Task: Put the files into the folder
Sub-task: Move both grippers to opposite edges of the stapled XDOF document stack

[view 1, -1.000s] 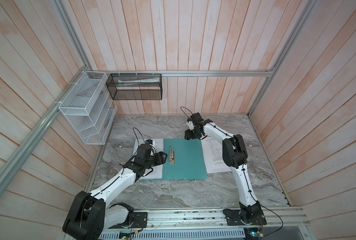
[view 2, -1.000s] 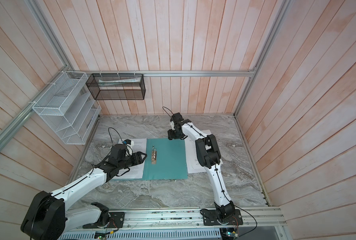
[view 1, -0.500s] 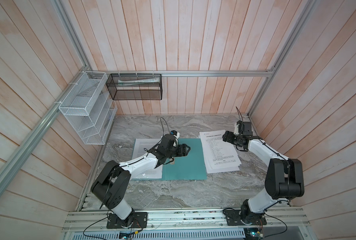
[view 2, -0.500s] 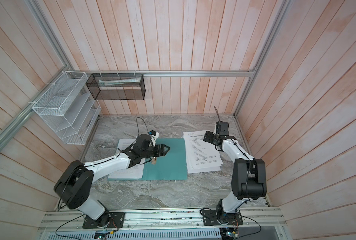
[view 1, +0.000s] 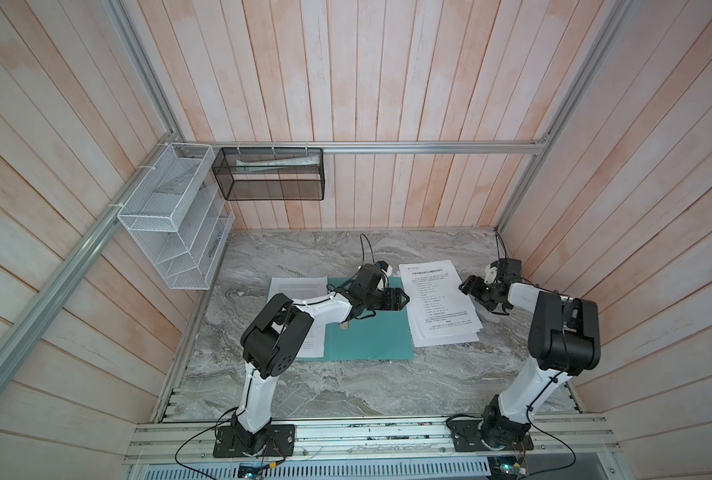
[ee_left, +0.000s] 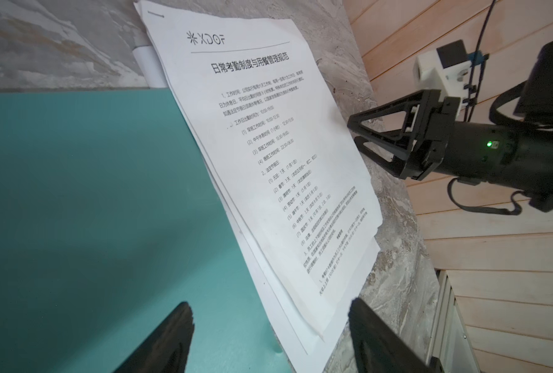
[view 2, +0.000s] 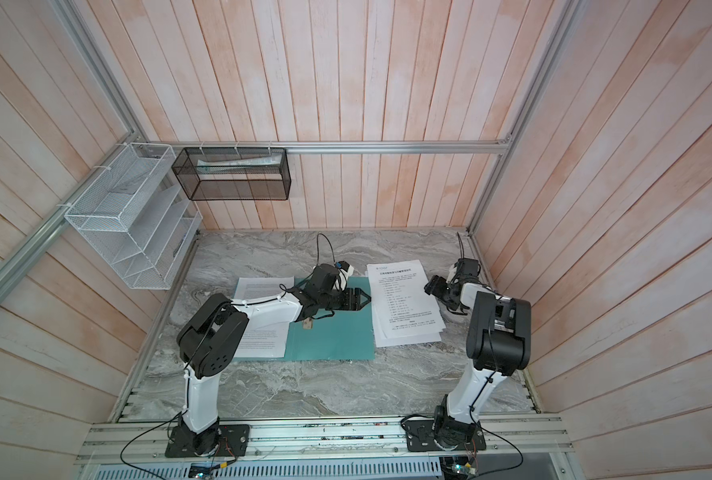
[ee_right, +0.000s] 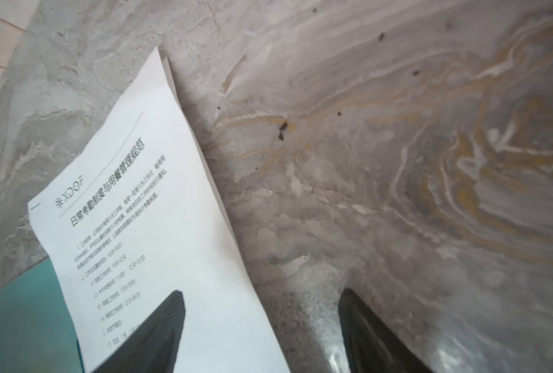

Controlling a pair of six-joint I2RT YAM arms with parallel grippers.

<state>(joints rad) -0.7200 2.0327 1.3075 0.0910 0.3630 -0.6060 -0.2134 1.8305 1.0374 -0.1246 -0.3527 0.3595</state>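
Observation:
The teal folder [view 1: 366, 338] [view 2: 333, 338] lies open and flat on the marble table, its small metal clip [view 1: 344, 326] showing under my left arm. The files [view 1: 441, 307] [view 2: 406, 309], a loose stack of printed white sheets with a heading, lie just right of the folder and overlap its edge [ee_left: 284, 161] [ee_right: 139, 242]. My left gripper [view 1: 406, 298] [ee_left: 268, 323] is open and low over the folder's right edge, at the stack's left side. My right gripper [view 1: 464, 286] [ee_left: 354, 130] [ee_right: 262, 310] is open at the stack's right edge, one finger over paper, one over marble.
Another printed sheet [view 1: 298, 286] lies left of the teal panel, partly under my left arm. A white wire rack [view 1: 175, 232] and a black mesh basket [view 1: 271, 174] with rolled papers hang on the walls. Wooden walls close three sides; a metal rail [view 1: 366, 432] runs along the front.
My left gripper has swept right, from the left sheet across the folder to its right edge. My right gripper has left the folder's far edge and now sits at the files' right edge.

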